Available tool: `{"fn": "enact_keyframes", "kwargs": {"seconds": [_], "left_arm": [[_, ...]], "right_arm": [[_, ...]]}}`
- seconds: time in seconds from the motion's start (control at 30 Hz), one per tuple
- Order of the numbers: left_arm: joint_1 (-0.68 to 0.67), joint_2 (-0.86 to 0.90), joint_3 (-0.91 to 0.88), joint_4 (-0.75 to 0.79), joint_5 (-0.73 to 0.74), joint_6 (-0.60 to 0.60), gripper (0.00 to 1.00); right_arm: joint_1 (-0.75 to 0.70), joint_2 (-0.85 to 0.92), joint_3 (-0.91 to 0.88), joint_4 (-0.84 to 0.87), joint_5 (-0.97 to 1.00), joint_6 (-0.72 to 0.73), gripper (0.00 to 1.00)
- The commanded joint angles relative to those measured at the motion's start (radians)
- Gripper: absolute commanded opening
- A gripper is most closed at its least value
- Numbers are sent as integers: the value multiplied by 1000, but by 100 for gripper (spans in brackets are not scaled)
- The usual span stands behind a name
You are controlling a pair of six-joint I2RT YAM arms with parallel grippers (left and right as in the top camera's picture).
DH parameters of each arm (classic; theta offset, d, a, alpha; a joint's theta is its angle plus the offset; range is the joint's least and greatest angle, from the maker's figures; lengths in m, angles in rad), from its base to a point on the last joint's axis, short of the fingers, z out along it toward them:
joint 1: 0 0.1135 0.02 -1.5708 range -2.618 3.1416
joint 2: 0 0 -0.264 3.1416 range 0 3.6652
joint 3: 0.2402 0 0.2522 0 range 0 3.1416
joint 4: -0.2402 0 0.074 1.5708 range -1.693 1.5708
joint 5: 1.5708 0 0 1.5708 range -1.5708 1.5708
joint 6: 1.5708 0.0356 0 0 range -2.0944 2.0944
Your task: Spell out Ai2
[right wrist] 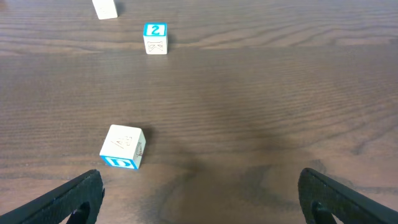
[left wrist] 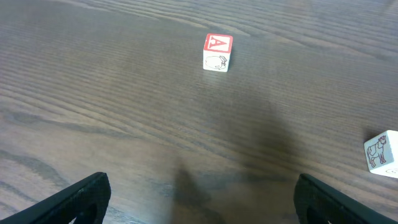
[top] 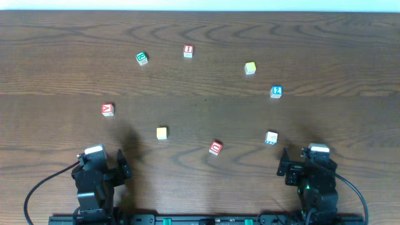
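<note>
Blocks (top: 108, 109) dot the dark wood table (top: 200, 37); left gripper (left wrist: 202, 193) and right gripper (right wrist: 199, 190) gape wide, empty.

Soft, even light — diffuse shadows on table (left wrist: 205, 180), pics fairly sharp.

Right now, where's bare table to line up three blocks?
Centre strip: between red A block and blue 2 block, below red I block, above lower yellow block. Both ends of the table also bare. Busiest: front row, with front red block and blue D block.
</note>
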Motion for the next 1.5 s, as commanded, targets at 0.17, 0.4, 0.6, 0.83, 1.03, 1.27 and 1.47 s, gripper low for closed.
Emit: {"fn": "enact_keyframes", "kwargs": {"seconds": [0.17,0.4,0.6,0.83,1.03,1.27,1.47], "left_arm": [[6,-6,-8,-2,-6,6,96],[6,-6,-8,-2,-6,6,95],[6,-6,-8,-2,-6,6,95],[6,-6,-8,-2,-6,6,95],[6,-6,-8,-2,-6,6,96],[6,-6,-8,-2,-6,6,95],[6,-6,-8,-2,-6,6,95]], "right_arm": [[-8,-11,-4,0,10,-10,99],[-8,-11,-4,0,10,-10,99],[-8,-11,-4,0,10,-10,99],[-8,-11,-4,2,11,-10,99],[-8,-11,-5,235,-171,211,99],[-8,-11,-5,360,-312,472,99],[-8,17,-5,529,-304,680,99]]}}
